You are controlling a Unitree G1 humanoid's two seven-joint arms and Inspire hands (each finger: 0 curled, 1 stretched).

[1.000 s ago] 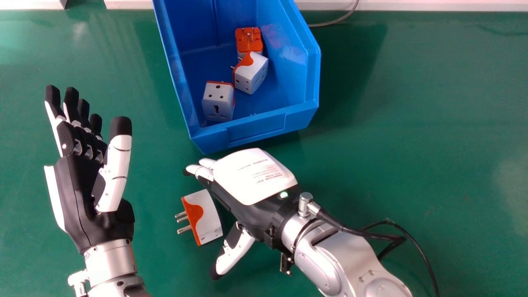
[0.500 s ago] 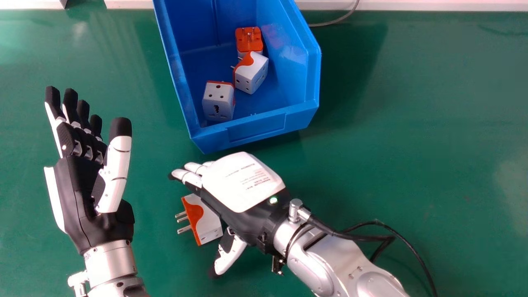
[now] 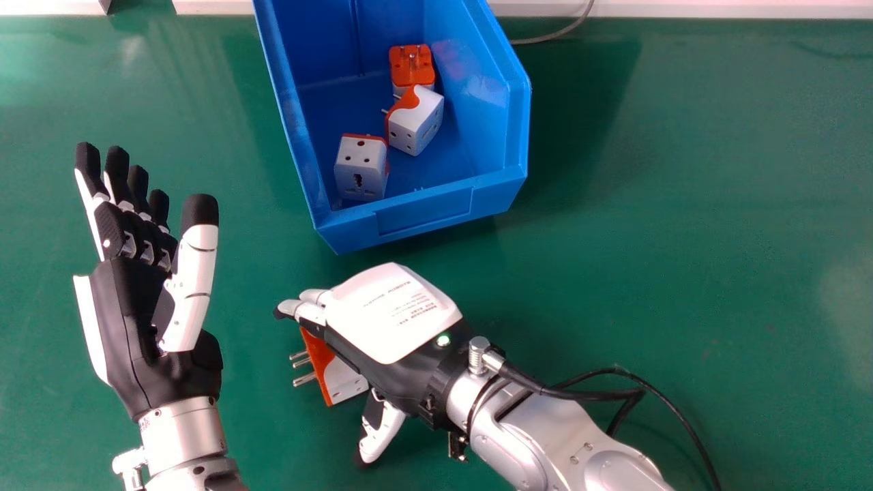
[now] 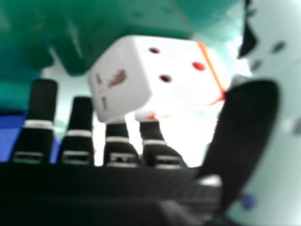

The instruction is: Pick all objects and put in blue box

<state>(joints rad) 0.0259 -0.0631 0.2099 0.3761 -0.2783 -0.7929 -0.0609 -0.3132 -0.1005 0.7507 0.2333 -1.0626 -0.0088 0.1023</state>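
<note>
My left hand (image 3: pixel 129 293) is held open over the table at the left, palm facing right, with nothing in it. My right hand (image 3: pixel 389 314) hovers palm down over a white and orange plug adapter (image 3: pixel 344 380), covering part of it; the adapter's pins point left. In the right hand view the same adapter (image 4: pixel 141 75) lies between the straight fingers and thumb of my right hand (image 4: pixel 127 150), not gripped. The blue box (image 3: pixel 423 211) holds a front adapter (image 3: pixel 361 167), a tilted adapter (image 3: pixel 416 121) and an orange-faced one (image 3: pixel 411 66) farther back.
The green table (image 3: pixel 682 225) extends widely to the right of the box. A black cable (image 3: pixel 672 406) loops beside the right forearm. Behind the box, a grey cable (image 3: pixel 556 33) runs near the white edge (image 3: pixel 682 8).
My right hand has moved left and slightly down in the head view, over the adapter, which has kept its place. The left hand has stayed nearly still.
</note>
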